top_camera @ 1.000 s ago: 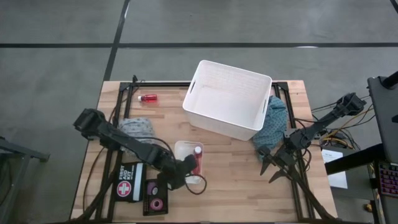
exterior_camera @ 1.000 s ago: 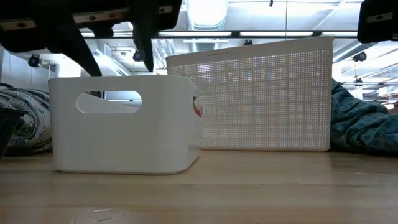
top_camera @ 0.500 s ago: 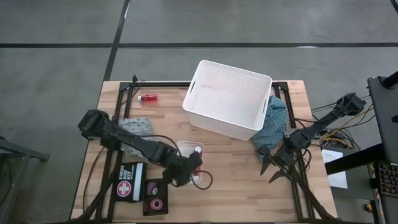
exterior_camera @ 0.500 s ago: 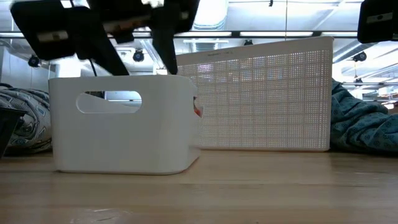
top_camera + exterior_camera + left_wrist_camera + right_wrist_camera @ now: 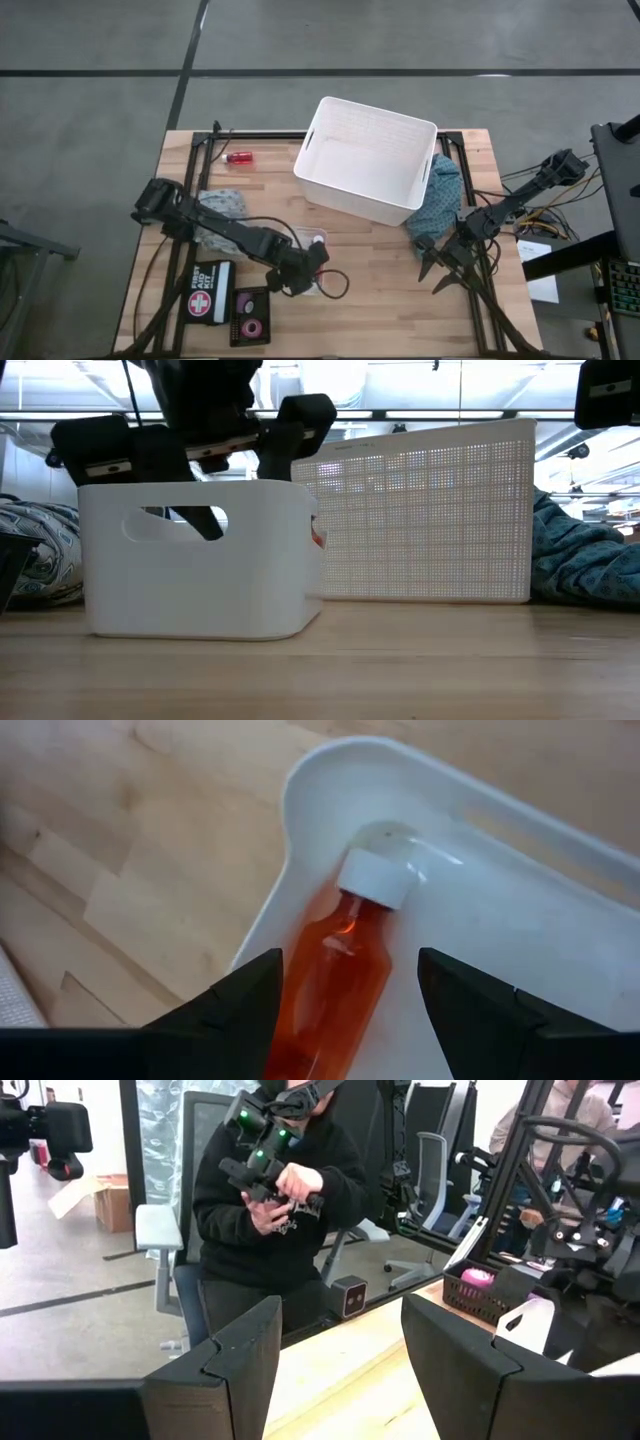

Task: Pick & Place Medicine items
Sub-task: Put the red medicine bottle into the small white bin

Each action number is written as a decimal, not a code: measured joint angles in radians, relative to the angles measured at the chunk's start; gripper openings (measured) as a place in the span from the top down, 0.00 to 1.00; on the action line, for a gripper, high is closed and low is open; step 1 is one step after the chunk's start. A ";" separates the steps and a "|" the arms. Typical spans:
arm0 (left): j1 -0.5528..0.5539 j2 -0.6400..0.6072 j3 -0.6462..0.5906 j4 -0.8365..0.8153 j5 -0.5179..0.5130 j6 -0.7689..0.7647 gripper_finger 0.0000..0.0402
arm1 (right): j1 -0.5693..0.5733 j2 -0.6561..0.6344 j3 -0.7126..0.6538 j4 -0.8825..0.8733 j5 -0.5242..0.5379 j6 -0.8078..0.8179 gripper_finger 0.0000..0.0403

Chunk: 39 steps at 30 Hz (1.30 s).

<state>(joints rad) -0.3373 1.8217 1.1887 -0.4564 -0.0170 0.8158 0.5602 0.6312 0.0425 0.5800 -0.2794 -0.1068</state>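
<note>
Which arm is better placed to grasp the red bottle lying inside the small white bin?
The left. Its open claw straddles the red bottle in the small white bin. The right claw waits open at the table's right edge, in front of the blue cloth.

The only readable text is "FIRST AID KIT" in white letters, beside a white cross on a red circle, on the dark first aid pouch (image 5: 209,293) lying on the table (image 5: 380,300) in the high view. No other label, brand or number can be read anywhere.
</note>
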 joint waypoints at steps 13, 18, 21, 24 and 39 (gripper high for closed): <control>0.014 0.010 -0.027 0.043 0.010 -0.031 0.41 | 0.000 0.000 0.000 0.000 0.000 0.000 0.49; 0.016 0.007 -0.047 0.064 0.012 -0.047 0.41 | 0.000 0.000 0.000 0.000 0.000 0.001 0.49; 0.020 0.011 -0.047 0.064 0.014 -0.061 0.41 | 0.000 0.000 0.000 0.000 0.000 0.000 0.49; 0.020 0.012 -0.047 0.064 0.014 -0.061 0.41 | 0.000 0.000 0.000 0.000 0.000 0.001 0.49; 0.016 -0.061 -0.023 0.038 0.004 -0.068 0.44 | 0.000 0.000 0.000 0.000 0.000 -0.001 0.49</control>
<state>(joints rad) -0.3210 1.7610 1.1660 -0.4181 -0.0130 0.7480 0.5602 0.6315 0.0425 0.5797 -0.2794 -0.1073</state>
